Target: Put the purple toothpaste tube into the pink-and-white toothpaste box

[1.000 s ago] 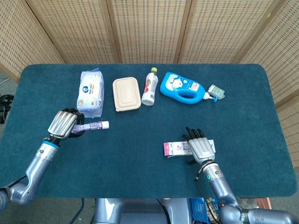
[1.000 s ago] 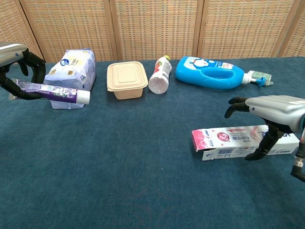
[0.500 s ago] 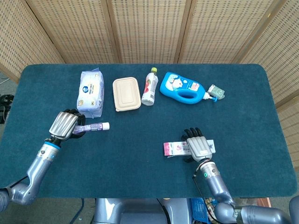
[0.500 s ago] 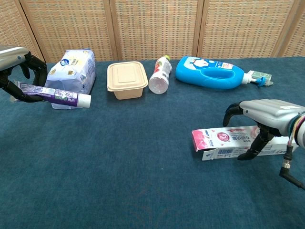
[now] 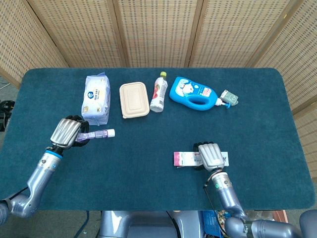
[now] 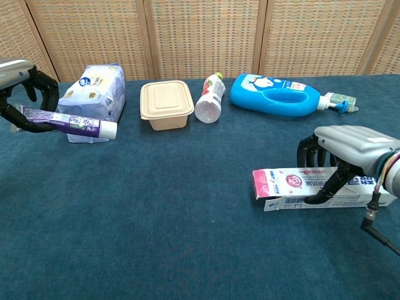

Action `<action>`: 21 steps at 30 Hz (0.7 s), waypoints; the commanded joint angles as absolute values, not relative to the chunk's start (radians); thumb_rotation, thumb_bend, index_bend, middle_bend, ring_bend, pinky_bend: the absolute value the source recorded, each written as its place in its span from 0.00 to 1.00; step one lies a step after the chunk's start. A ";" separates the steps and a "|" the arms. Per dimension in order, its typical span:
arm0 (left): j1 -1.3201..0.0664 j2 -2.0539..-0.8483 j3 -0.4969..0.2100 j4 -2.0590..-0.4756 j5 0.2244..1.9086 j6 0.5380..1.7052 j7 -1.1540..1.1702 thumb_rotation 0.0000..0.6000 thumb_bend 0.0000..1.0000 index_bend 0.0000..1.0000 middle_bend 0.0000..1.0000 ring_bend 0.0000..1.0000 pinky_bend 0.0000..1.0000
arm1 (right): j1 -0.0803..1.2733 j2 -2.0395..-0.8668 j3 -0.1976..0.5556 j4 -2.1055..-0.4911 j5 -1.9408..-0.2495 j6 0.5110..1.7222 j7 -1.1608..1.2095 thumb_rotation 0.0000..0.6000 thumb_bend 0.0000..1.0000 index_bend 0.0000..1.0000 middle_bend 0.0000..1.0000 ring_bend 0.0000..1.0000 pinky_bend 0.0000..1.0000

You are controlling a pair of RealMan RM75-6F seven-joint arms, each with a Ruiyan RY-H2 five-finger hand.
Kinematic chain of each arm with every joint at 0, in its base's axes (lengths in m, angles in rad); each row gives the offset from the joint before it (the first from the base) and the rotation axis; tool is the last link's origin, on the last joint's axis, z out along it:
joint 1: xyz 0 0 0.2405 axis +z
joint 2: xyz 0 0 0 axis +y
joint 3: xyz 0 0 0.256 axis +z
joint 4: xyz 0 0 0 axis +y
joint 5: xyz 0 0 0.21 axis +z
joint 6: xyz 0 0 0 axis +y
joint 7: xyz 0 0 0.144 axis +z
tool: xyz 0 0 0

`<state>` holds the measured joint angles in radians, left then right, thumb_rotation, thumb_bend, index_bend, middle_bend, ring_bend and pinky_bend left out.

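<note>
My left hand (image 5: 68, 131) (image 6: 22, 78) grips the purple toothpaste tube (image 5: 97, 133) (image 6: 69, 123) at the table's left side, white cap pointing right, the tube lifted off the cloth. The pink-and-white toothpaste box (image 5: 186, 159) (image 6: 294, 185) lies flat near the front right, its pink open end facing left. My right hand (image 5: 210, 155) (image 6: 347, 145) is curled over the box's right half, fingers wrapped round it and thumb against its front face.
Along the back of the blue table (image 5: 148, 163) lie a wet-wipes pack (image 5: 96, 99), a beige lidded container (image 5: 134, 99), a small bottle (image 5: 158, 92) and a blue detergent bottle (image 5: 195, 93). Wicker screens stand behind.
My right hand has come down over the box and closed its fingers around it; the box shifted slightly. The left hand with the tube has barely moved.
</note>
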<state>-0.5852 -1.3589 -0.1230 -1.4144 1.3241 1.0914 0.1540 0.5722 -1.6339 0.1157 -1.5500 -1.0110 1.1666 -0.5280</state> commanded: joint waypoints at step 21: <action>-0.594 -1.368 -0.127 -1.520 1.370 1.099 0.087 1.00 0.42 0.83 0.60 0.34 0.37 | 0.611 -1.566 0.213 -1.811 -0.989 1.181 -0.562 1.00 0.00 0.59 0.51 0.44 0.44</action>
<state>-0.5936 -1.3664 -0.1252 -1.5137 1.3680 1.0980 0.0942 0.6072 -1.5689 0.2095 -1.8056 -0.9932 1.1792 -0.5568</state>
